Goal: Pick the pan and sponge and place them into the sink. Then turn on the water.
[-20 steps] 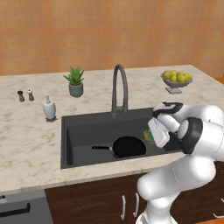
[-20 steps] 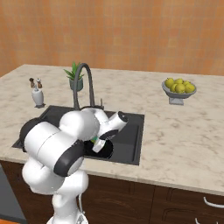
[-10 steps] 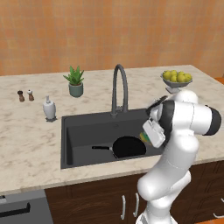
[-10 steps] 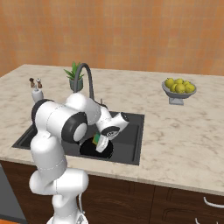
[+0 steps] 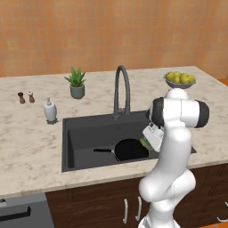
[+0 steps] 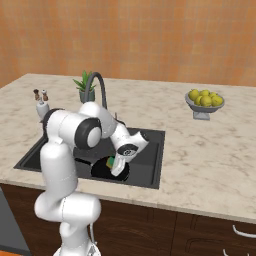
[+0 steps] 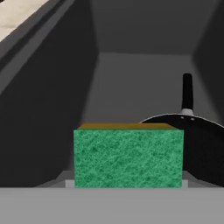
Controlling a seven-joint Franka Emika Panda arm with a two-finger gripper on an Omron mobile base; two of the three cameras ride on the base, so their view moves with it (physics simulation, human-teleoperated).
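Sitting in the table, the big dark sink (image 5: 80, 133) is already holding the black pan (image 5: 130, 149). The claw (image 6: 116, 165) is gripping the green and yellow sponge (image 7: 128, 157) down inside the sink, just over the pan's right edge. I think the sponge step is nearly done. Next, the claw needs opening, then turning on the tall faucet (image 5: 120, 89).

Both base views look forward and down from behind the arm, left and right, sharing the sink (image 5: 71, 133) (image 6: 155, 150) and counter (image 5: 26, 147) (image 6: 200, 160). The hand view looks close along the sponge (image 7: 128, 157) into the basin.
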